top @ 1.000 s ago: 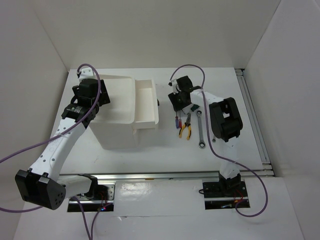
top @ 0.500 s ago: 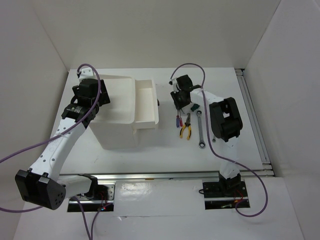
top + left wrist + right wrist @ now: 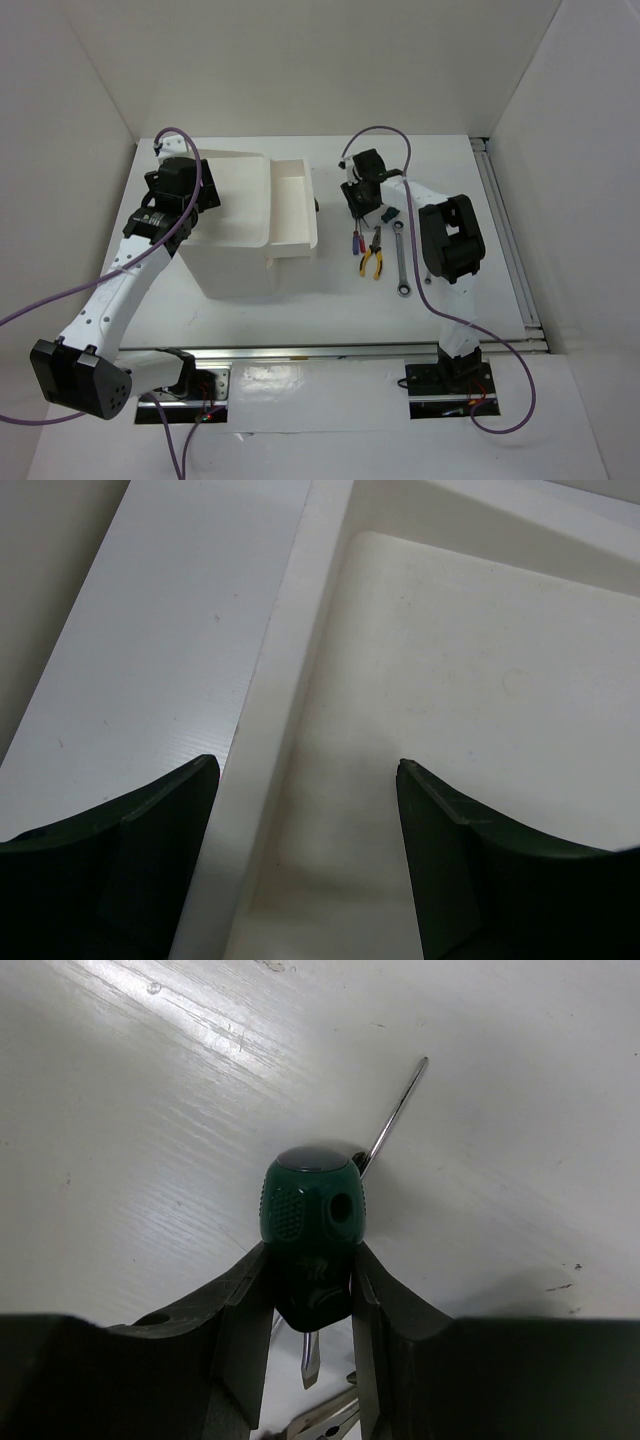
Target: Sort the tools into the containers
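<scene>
Clamping a stubby green-handled screwdriver [image 3: 308, 1210] at its neck, the right jaws hold it over the tabletop [image 3: 130, 1110], possibly clear of it, right of the white box [image 3: 240, 270] and near the pliers [image 3: 372, 262]. The left jaws stand released, spread above the rim of the top bin [image 3: 480, 680].

right end effector [image 3: 310, 1265] | clamped on green stubby screwdriver [image 3: 310, 1200] | thin metal shaft [image 3: 396, 1110] behind | white table [image 3: 140, 1130]

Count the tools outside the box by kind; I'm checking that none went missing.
Stubby green screwdrivers: 2
Thin screwdrivers: 2
Pliers: 1
Wrenches: 1 in clear view
Total: 6
</scene>
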`<state>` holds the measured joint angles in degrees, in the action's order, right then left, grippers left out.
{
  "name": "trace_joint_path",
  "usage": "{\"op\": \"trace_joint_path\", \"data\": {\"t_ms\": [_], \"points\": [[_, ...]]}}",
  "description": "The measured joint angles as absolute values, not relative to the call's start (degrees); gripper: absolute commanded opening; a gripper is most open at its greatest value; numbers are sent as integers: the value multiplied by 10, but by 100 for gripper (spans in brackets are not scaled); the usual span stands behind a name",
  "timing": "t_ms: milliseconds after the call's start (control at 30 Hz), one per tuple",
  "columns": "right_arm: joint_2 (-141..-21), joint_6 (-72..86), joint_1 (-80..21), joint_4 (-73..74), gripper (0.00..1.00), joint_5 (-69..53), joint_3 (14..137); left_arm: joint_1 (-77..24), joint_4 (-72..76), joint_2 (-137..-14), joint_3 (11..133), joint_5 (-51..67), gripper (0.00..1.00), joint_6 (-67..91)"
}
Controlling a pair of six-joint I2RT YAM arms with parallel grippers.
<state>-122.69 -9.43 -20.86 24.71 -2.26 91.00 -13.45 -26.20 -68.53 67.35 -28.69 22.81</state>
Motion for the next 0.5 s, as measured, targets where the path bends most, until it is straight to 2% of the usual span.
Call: {"op": "trace_joint_path", "data": {"t_ms": [33, 233, 300, 400, 500], "points": [[-1227, -92, -209, 248, 20, -22, 911, -135, -262, -685, 674, -287, 83, 228], [-1207, -82, -209, 253, 20, -4, 915, -135, -262, -685, 674, -287, 83, 228], [-1197, -79, -209, 254, 15, 0, 920, -135, -262, -685, 674, -287, 83, 228], [-1184, -68, -209, 254, 0, 3, 926, -135, -262, -685, 674, -287, 83, 228], [-1154, -48, -209, 254, 0, 5, 926, -135, -262, -685, 674, -287, 83, 228]]}}
